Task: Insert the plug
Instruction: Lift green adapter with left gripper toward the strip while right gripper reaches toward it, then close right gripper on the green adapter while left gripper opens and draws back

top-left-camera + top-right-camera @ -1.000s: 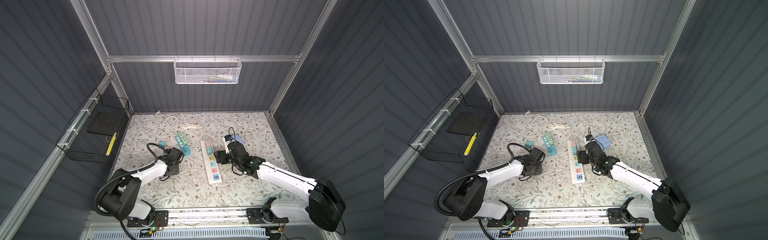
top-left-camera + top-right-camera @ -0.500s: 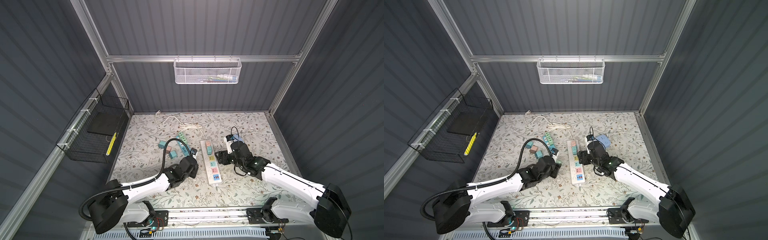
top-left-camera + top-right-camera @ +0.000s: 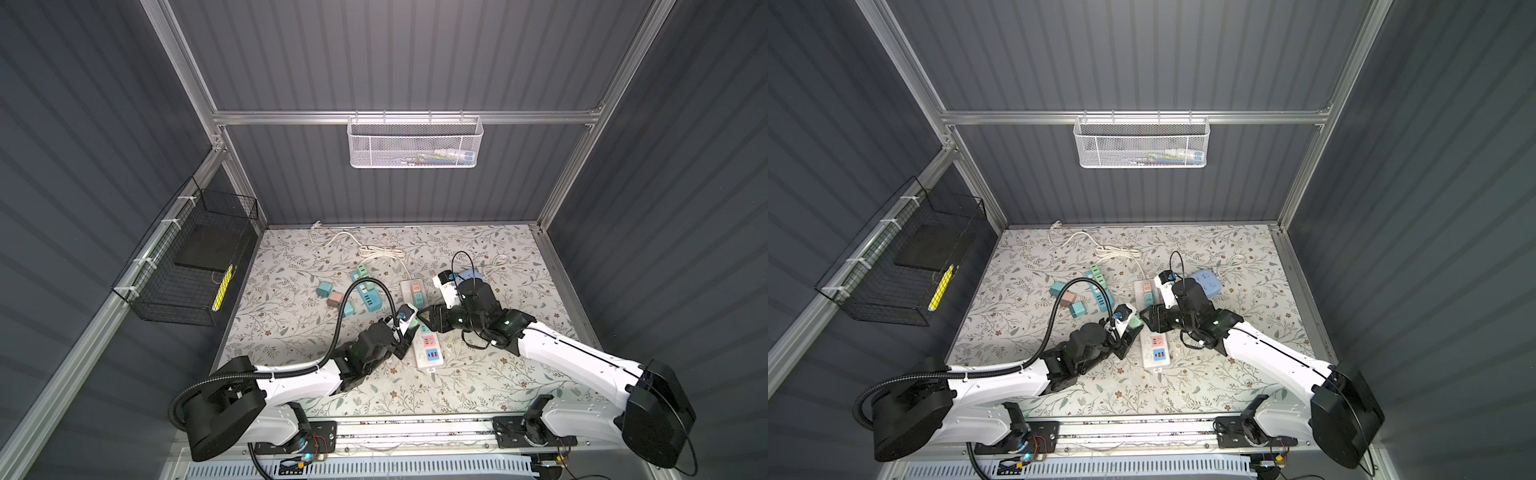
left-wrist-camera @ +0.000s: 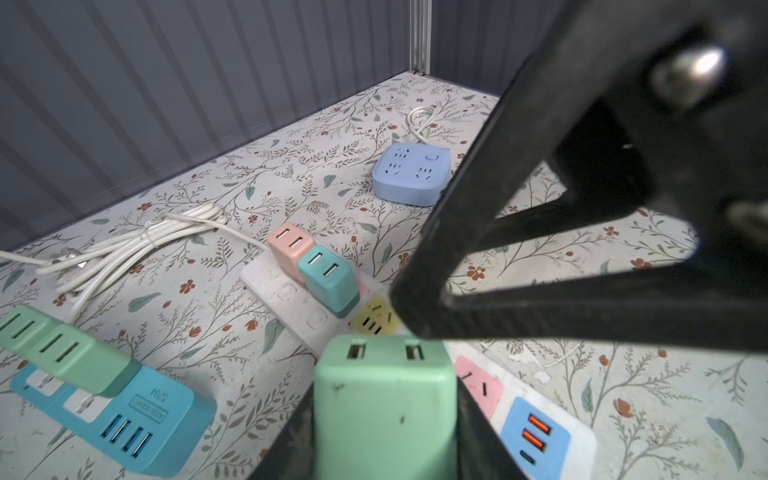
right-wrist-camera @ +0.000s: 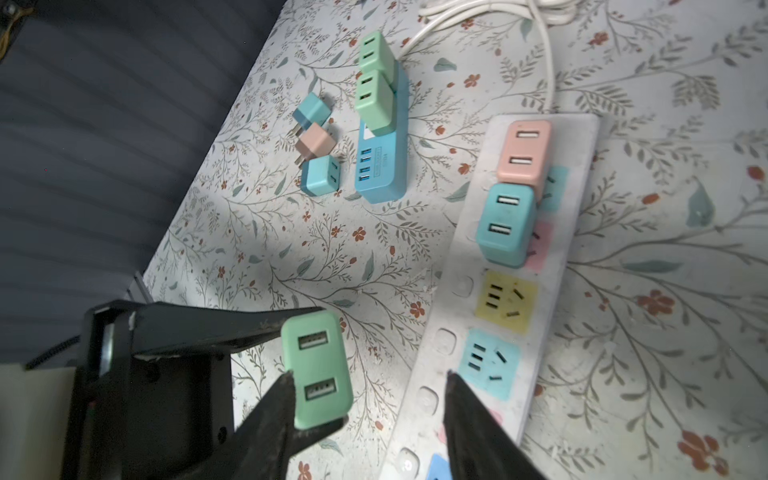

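**item:** green plug (image 5: 318, 370), two usb slots showing. it is pinched in the jaws of the left gripper (image 3: 406, 330) and held off the floral worktop (image 3: 291, 332). it sits just beside the long edge of the white power strip (image 5: 455, 320), level with the free teal socket (image 5: 488, 361), and is seated in no socket.

**right gripper** (image 5: 370, 377): jaws spread, one finger (image 5: 270, 419) against the plug's side, the other over the strip. no grip can be made out.

**on the strip:** pink charger (image 5: 523, 153) and teal charger (image 5: 505, 224) seated side by side; yellow socket (image 5: 505, 301) free.

**nearby:**
- blue usb block (image 4: 124, 419) carrying two green chargers
- three loose chargers (image 5: 316, 143) beside it
- coiled white cable (image 4: 124, 245)
- pale blue square socket (image 4: 411, 174)

**in the way:** in the left wrist view the right gripper's black finger crosses the strip and covers the teal socket. in a top view the right arm hides most of the square socket.

**view differences:**
- right wrist view: shows the teal socket uncovered.
- left wrist view: shows the square socket whole, and the pink socket (image 4: 478, 384) and usb panel (image 4: 534, 432) clearly.
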Tool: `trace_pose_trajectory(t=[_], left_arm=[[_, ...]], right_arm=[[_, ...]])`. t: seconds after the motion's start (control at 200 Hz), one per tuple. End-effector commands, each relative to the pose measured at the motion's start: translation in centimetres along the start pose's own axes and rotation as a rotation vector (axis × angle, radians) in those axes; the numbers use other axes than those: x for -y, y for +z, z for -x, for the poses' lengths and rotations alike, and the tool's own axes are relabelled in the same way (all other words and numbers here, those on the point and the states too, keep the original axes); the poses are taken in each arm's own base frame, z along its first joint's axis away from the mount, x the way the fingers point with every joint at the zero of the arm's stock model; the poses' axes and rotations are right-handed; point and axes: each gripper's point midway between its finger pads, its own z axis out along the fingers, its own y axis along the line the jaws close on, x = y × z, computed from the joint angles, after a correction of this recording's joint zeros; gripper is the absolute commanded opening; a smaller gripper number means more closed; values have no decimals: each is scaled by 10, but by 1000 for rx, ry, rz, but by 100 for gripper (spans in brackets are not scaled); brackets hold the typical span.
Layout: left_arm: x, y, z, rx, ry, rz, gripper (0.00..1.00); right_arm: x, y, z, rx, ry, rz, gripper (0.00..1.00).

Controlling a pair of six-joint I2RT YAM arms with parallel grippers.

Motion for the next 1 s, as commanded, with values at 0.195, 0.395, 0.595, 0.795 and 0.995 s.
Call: trace_pose_trajectory(t=[0.195,0.395,0.595,0.795,0.995], left_arm=[[7,-6,11,56,33,-40,13],[6,-8,13,65,40,-35,13],[-6,-9,11,48,15,32,45],[-21,-29,11,38,-51,91,70],[-49,-74,16,93,-163,190,96]], right_arm=[[-27,15,0,-55,10,164,44],[-29,23,-5,-89,29,189,38],[-31,20,-1,-74,31,192,22],[-23,10,14,-3,18,117,22],[4,0,29,94,7,-56,22]])
